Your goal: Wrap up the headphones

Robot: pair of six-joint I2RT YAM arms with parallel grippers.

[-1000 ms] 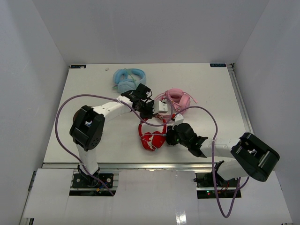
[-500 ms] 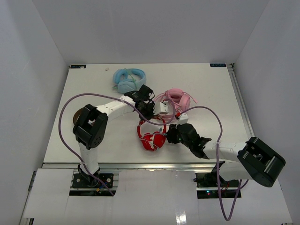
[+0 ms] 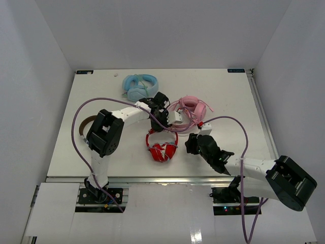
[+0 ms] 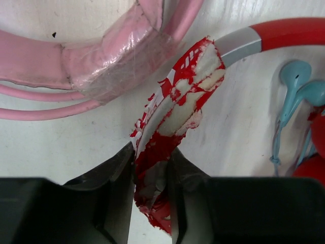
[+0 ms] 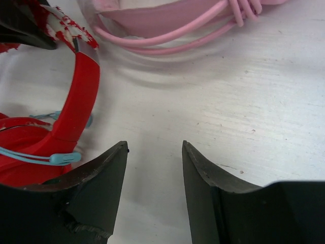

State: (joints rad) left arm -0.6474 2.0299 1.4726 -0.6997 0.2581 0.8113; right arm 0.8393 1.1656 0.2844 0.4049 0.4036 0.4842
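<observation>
The red headphones [image 3: 162, 147] lie at the table's middle, earcups together toward the near edge. A thin pale-blue cable [image 5: 51, 158] crosses the earcups, and its earbud ends [image 4: 297, 84] lie beside the headband. My left gripper [image 3: 160, 123] is opening around the worn, flaking padded top of the red headband [image 4: 175, 109]; in the left wrist view the gripper [image 4: 152, 157] still has it between both jaws. My right gripper [image 3: 192, 144] is open and empty, just right of the earcups. In the right wrist view the gripper [image 5: 155, 147] stands over bare table, with the red headband [image 5: 81, 96] to its left.
Pink headphones [image 3: 189, 109] lie just beyond and right of the red ones, close to the left gripper [image 4: 101, 66] and ahead of the right gripper [image 5: 177, 23]. Light-blue headphones [image 3: 138, 86] lie at the back left. Purple arm cables loop over the table.
My right gripper has drawn back to the right, away from the red earcups. The left gripper has begun to open around the headband, and the headphones have shifted slightly left.
</observation>
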